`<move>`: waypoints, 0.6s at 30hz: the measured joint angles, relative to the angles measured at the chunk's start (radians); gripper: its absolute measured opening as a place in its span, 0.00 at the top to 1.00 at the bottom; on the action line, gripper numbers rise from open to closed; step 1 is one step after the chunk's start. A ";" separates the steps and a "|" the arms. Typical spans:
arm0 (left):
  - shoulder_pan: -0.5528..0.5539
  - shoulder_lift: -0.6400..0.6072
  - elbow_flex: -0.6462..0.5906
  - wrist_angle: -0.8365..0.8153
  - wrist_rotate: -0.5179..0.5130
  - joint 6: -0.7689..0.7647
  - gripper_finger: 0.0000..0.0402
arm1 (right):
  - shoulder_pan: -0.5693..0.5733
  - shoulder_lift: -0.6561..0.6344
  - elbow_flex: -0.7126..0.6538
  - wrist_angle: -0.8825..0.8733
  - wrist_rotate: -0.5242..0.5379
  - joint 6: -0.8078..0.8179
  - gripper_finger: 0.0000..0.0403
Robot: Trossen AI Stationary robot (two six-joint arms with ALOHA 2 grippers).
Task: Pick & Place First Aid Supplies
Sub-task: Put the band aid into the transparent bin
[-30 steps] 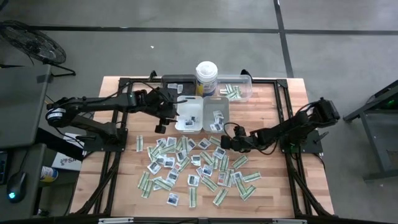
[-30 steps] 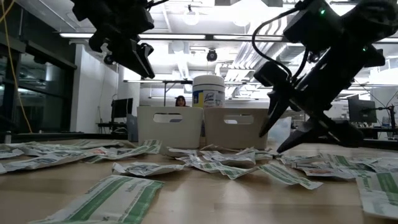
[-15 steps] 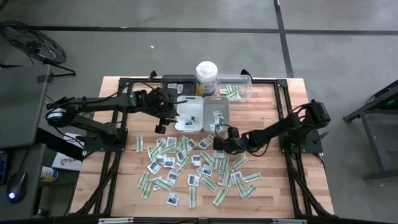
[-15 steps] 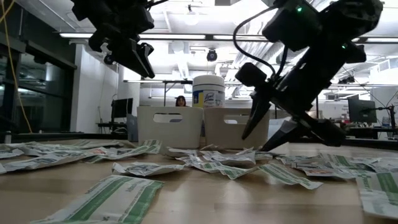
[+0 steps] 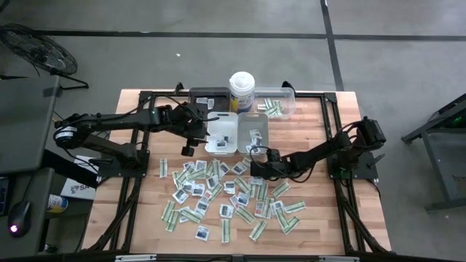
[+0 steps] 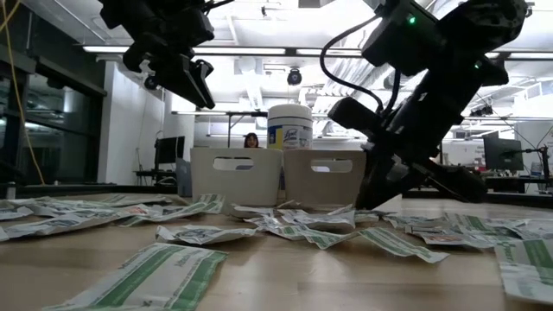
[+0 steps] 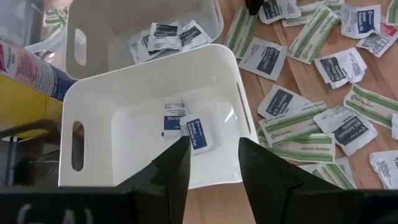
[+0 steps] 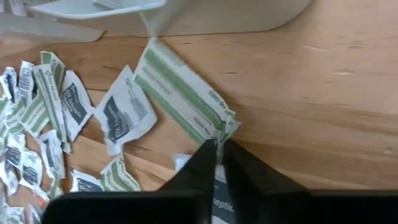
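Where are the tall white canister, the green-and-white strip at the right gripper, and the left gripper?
Canister [image 5: 241, 90]: high view, lid.
Green-and-white strip [image 8: 180, 102]: right wrist view, middle.
Left gripper [image 7: 213, 163]: left wrist view, between fingertips.

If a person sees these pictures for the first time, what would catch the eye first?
Probably the heap of first aid packets scattered over the front half of the wooden table. Next, the right gripper down at the heap's far edge, shut on a green-and-white strip. The left gripper hovers open above a white tray holding two sachets.

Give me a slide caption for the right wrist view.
Right claw pinched shut on the end of a green-and-white strip lying on the wooden table beside scattered white sachets.
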 joint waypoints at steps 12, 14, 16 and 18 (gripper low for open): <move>0.000 0.000 0.000 0.001 0.000 0.000 0.67 | 0.025 -0.031 -0.003 -0.001 0.013 -0.045 1.00; 0.000 0.000 0.000 0.001 0.000 0.000 0.67 | 0.033 -0.047 -0.006 -0.006 0.006 -0.055 1.00; 0.000 0.000 0.000 0.001 -0.001 -0.001 0.67 | 0.040 -0.069 -0.007 -0.013 -0.007 -0.068 1.00; 0.000 0.000 0.000 0.003 -0.001 -0.001 0.67 | 0.050 -0.093 -0.006 -0.008 -0.005 -0.072 1.00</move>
